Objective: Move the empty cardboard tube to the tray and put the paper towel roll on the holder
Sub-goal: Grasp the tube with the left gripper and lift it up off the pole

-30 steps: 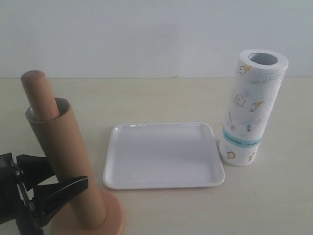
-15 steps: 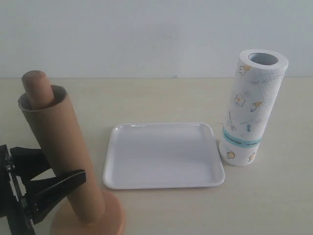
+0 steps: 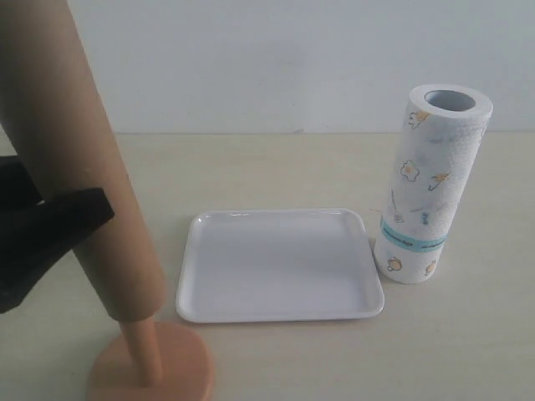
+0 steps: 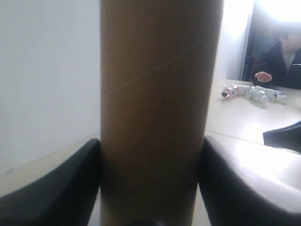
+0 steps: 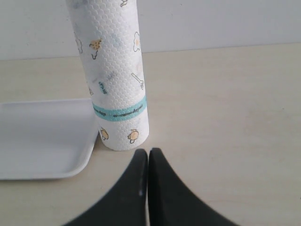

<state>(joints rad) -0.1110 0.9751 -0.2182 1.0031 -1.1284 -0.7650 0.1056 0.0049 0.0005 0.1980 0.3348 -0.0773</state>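
Left gripper (image 4: 151, 190) pinching the long plain brown cardboard tube (image 3: 79, 167). In the last second I raised it: its lower end is now off the light-brown wooden post holder (image 3: 180, 372), bare dowel showing beneath, still threaded. More lift needed, I judge. The shallow glossy white tray (image 3: 276, 316) lies empty just beside. Right gripper (image 5: 148, 165) is pressed together, empty, near the upright white printed paper towel roll (image 3: 430, 184).

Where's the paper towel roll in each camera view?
Exterior view: the paper towel roll stands upright on the right, beside the tray.
Left wrist view: not in it; the cardboard tube blocks the middle.
Right wrist view: upright, beside the tray.
Shared landmark: the white tray, in the exterior and right wrist views.
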